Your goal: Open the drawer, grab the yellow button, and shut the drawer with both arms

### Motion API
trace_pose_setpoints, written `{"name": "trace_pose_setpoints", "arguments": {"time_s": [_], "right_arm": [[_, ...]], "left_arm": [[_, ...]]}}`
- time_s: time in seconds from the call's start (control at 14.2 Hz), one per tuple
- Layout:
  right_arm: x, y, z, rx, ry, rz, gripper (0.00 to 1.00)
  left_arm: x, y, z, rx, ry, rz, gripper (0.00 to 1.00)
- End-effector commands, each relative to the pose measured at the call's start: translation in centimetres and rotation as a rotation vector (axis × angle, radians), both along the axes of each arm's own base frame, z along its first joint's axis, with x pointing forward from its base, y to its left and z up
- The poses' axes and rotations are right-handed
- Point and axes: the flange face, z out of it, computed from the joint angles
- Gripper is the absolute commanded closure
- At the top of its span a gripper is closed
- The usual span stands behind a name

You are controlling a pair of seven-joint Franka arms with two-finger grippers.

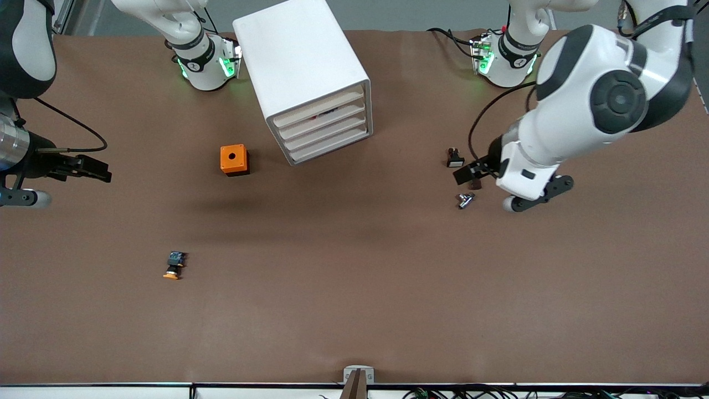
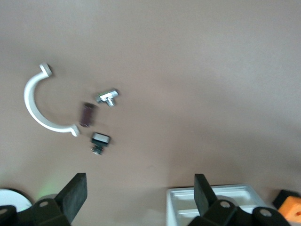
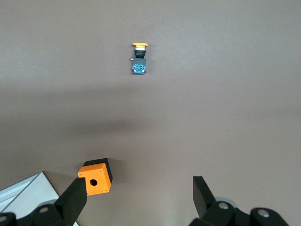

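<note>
The white cabinet (image 1: 302,61) stands at the back middle of the table. Its uppermost drawer (image 1: 318,108) is pulled out a little. The button (image 1: 174,265), with an orange cap and a black-and-blue body, lies on the table, nearer the front camera than the orange cube; it also shows in the right wrist view (image 3: 139,59). My right gripper (image 1: 102,170) is open and empty over the table at the right arm's end (image 3: 138,197). My left gripper (image 1: 469,173) is open and empty over small parts at the left arm's end (image 2: 138,195).
An orange cube box (image 1: 234,159) with a round hole stands beside the cabinet. Near my left gripper lie a black part with a white face (image 1: 455,158), a metal piece (image 1: 464,200), a brown piece (image 2: 86,114) and a white curved clip (image 2: 40,106).
</note>
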Motion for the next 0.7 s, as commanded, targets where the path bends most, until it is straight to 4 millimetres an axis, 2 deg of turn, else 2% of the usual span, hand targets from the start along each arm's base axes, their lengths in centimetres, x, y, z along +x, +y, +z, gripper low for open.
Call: {"name": "trace_pose_setpoints", "arguments": {"time_s": [0.0,0.21,0.42,0.63], "right_arm": [[-0.5,-0.2,0.7,-0.015,-0.002,-0.005,0.0],[-0.5,-0.5,1.7,-0.016,-0.001,-0.017,0.0],[-0.2,-0.7,4.3,-0.022,-0.034,-0.022,0.0],[-0.7,-0.5,6.7,-0.017,-0.039,-0.021,0.0]], "left_arm": [[0.7,4.8,0.4,0.021,-0.017,-0.101,0.0],[1.7,8.3,0.3,0.072,-0.044,-0.178,0.0],[1.9,9.6,0.1,0.092,-0.049,-0.223,0.0],[1.9,11.6,1.5,0.093,-0.071,-0.218,0.0]]}}
